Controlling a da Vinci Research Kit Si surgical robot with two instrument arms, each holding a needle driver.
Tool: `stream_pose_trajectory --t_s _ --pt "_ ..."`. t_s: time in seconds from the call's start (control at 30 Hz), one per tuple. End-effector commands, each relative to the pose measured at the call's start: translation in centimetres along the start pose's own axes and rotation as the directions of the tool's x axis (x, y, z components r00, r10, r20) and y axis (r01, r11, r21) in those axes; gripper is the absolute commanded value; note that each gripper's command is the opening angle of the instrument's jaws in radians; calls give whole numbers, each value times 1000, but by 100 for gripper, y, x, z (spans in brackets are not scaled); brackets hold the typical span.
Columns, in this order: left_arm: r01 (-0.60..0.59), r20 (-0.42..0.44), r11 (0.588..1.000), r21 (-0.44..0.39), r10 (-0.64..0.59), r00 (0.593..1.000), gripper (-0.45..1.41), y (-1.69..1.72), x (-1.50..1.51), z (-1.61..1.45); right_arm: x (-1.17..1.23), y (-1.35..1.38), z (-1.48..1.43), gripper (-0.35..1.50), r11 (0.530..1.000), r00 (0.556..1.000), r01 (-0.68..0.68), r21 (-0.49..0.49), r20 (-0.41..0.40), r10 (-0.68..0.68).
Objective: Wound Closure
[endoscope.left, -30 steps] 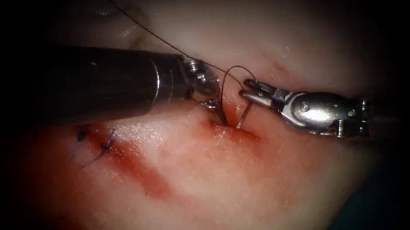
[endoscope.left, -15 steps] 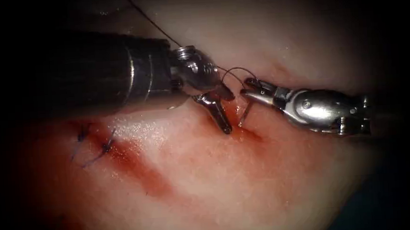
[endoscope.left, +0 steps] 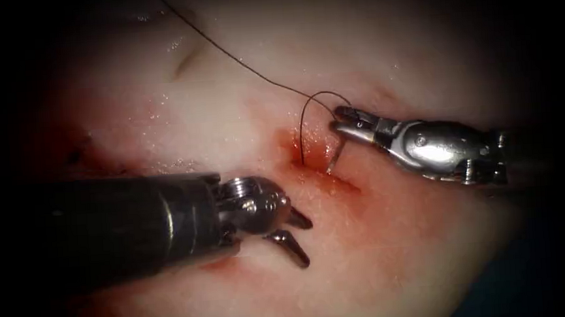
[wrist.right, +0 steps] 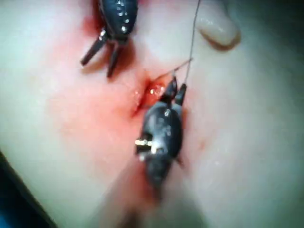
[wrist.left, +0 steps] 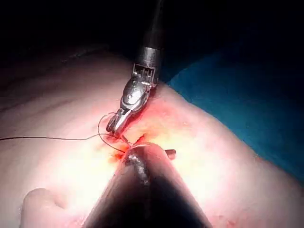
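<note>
My right tool (endoscope.left: pixel 340 122) comes in from the right, its jaws parted around the curved needle (endoscope.left: pixel 334 158) near its rear end. The needle slants down from the jaws, and its tip is in the tissue (endoscope.left: pixel 399 249) at the right edge of the cut (endoscope.left: pixel 320 179). Dark thread (endoscope.left: pixel 237 60) runs from the upper left, arcs over the jaws and goes down into the cut's left edge. My left tool (endoscope.left: pixel 308 244) lies low on the left, below the cut, jaws open and holding nothing. The right wrist view has the right tool (wrist.right: pixel 175 90) at the cut and the left tool (wrist.right: pixel 97 69) spread apart.
Red fluid (endoscope.left: pixel 310 176) stains the tissue around the cut and along the left shaft (endoscope.left: pixel 123 227). A blue drape (wrist.left: pixel 247 104) lies beyond the tissue's edge behind the right tool (wrist.left: pixel 115 124). A pale lump of tissue (wrist.right: pixel 216 28) sits near the thread.
My left tool drew back from the cut and swung down to the lower left, jaws open, its shaft now covering the earlier stitches. The right tool stayed at the needle, jaws parted.
</note>
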Motion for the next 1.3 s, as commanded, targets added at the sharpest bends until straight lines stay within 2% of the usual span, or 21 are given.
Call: stream_pose_trajectory --t_s 0.03,0.33,0.67,1.3 --pt "0 0 1000 0 0 1000 41 -3 1 8 -4 -4 8 -35 1000 1000 -1 2 -1 1" --pt "-1 -6 1000 -21 1 1000 41 -2 -11 28 -6 -6 8 -35 999 999 -34 16 -1 34" --pt "-10 2 999 -31 10 1000 39 -2 -24 32 -7 -3 -2 -35 996 997 -75 43 -1 75" --pt "-22 4 999 -43 22 1000 34 -10 -36 37 -11 -12 5 -35 955 959 -283 93 12 283"
